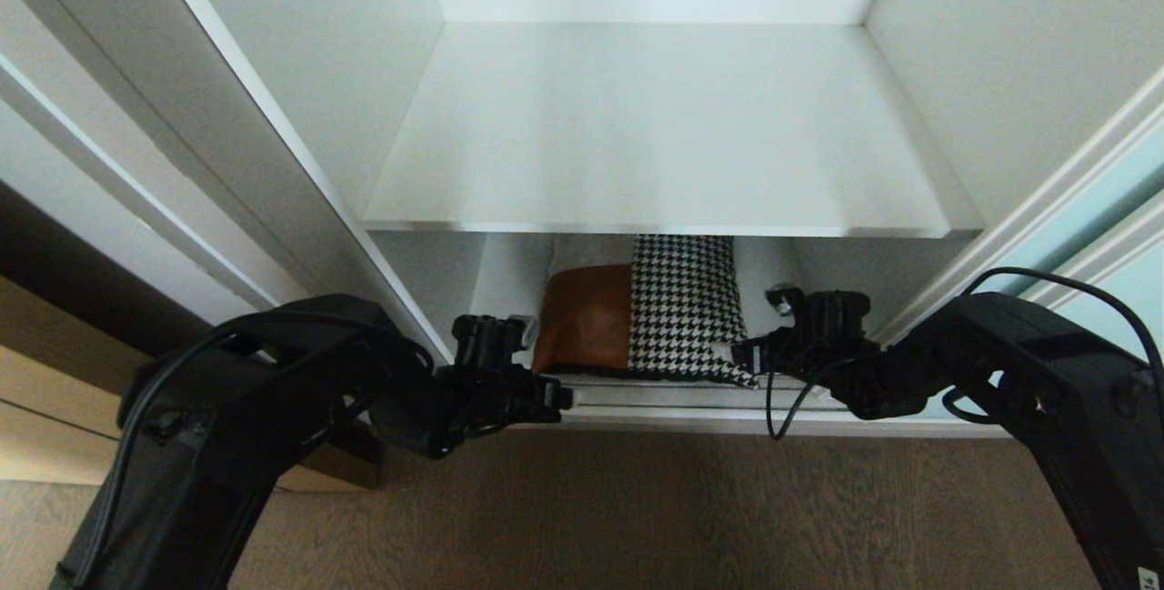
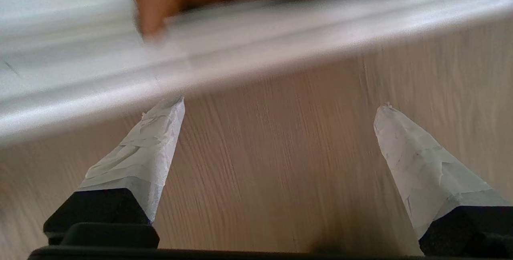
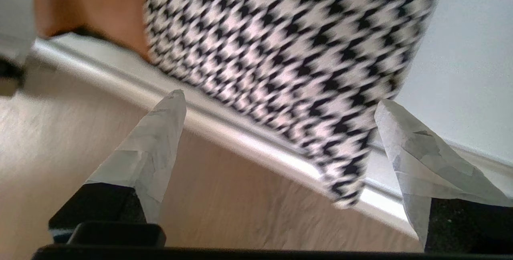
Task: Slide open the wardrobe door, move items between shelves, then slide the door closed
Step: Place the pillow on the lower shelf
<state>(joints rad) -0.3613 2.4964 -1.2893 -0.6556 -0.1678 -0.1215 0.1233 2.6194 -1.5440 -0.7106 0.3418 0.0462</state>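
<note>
- The cushion [image 1: 641, 313] lies on the lower shelf [image 1: 509, 276] of the wardrobe, its near edge hanging slightly over the silver floor track [image 1: 673, 399]; its long axis runs left to right, leather half toward the left, houndstooth half toward the right
- The left claw [image 1: 509, 363] hovers just off the leather end, spread wide and holding nothing
- The right claw [image 1: 773, 335] sits beside the houndstooth corner, also wide apart and holding nothing; it looks the nearer of the two, with the corner between its fingertips [image 3: 168, 132] in the wrist view
- The upper shelf [image 1: 655, 131] overhangs the cushion, so headroom is tight; any lift probably has to draw outward over the wood floor [image 1: 582, 517] first
- The sliding door [image 1: 1105, 235] stands off to the right, clear of the opening
</note>
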